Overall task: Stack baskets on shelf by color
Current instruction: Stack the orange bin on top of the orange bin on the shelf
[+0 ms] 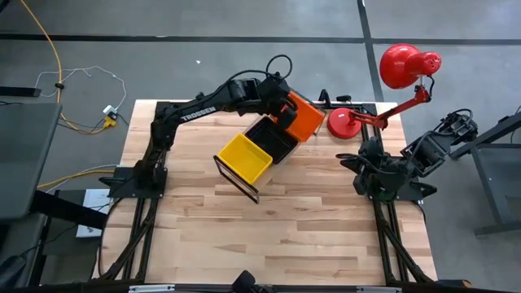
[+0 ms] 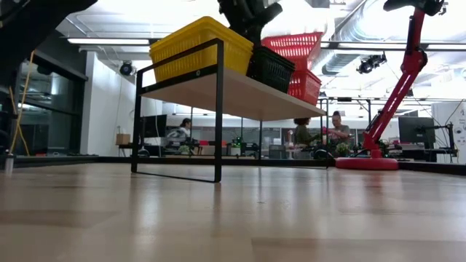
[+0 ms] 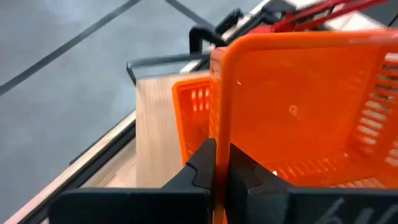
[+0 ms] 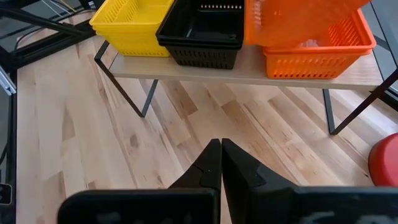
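A light-wood shelf (image 4: 205,71) on a black wire frame stands slantwise on the table and carries three baskets in a row: yellow (image 1: 242,156), black (image 1: 273,138) and orange (image 4: 314,59). My left gripper (image 3: 221,152) is over the orange end of the shelf, shut on a second orange basket (image 1: 305,116) that hangs tilted above the one on the board. In the low view this upper basket (image 2: 295,45) shows above the lower one (image 2: 306,86). My right gripper (image 4: 221,155) is shut and touches nothing; it waits raised at the table's right edge (image 1: 370,175), pointing toward the shelf. My left gripper pinches one upright wall of the upper orange basket at its rim (image 3: 221,118), one finger (image 3: 202,165) on each face of the wall. It comes from above and from the table's left. The basket is tilted over the lower orange basket; whether the two touch, I cannot tell.
A red desk lamp stands by the shelf's far right end: its round base (image 1: 346,124) on the table and its head (image 1: 403,63) beyond the far edge. Bare wood (image 1: 309,228) stretches across the near half of the table.
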You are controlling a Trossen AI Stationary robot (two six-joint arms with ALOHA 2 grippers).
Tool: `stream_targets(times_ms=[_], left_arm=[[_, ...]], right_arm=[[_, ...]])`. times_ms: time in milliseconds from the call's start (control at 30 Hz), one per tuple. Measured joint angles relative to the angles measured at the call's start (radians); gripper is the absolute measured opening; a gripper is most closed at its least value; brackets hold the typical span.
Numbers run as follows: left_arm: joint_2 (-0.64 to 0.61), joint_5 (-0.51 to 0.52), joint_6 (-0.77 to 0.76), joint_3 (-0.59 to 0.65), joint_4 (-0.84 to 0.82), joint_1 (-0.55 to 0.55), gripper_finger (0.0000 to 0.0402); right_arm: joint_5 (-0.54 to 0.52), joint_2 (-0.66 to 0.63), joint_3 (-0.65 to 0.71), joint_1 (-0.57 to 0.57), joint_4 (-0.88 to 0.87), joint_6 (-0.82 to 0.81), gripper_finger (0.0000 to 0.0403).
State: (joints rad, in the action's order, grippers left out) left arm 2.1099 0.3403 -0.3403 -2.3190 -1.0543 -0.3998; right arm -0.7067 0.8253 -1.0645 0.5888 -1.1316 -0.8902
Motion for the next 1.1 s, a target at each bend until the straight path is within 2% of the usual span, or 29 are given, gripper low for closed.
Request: stream_targets(times_ms=[200, 533, 667, 900, 1100], left_arm=[[0.005, -0.07, 0.0, 0.0, -0.007, -0.009, 0.0], [0.007, -0.107, 0.027, 0.0, -0.001, -0.012, 0.001], [0.007, -0.15, 0.03, 0.0, -0.002, -0.012, 0.0044], [-0.002, -0.158, 0.03, -0.001, -0.003, -0.012, 0.013], [-0.043, -0.224, 0.049, -0.032, -0.024, -0.029, 0.0186]], right_arm=[[0.0, 0.0, 0.0, 0.0, 0.0, 0.0, 0.0], [-0.005, 0.0, 0.0, 0.0, 0.0, 0.0, 0.0], [-0.02, 0.0, 0.0, 0.0, 0.0, 0.0, 0.0], [-0.024, 0.0, 0.0, 0.0, 0.0, 0.0, 0.0], [-0.039, 0.0, 0.0, 0.0, 0.008, 0.0, 0.0]])
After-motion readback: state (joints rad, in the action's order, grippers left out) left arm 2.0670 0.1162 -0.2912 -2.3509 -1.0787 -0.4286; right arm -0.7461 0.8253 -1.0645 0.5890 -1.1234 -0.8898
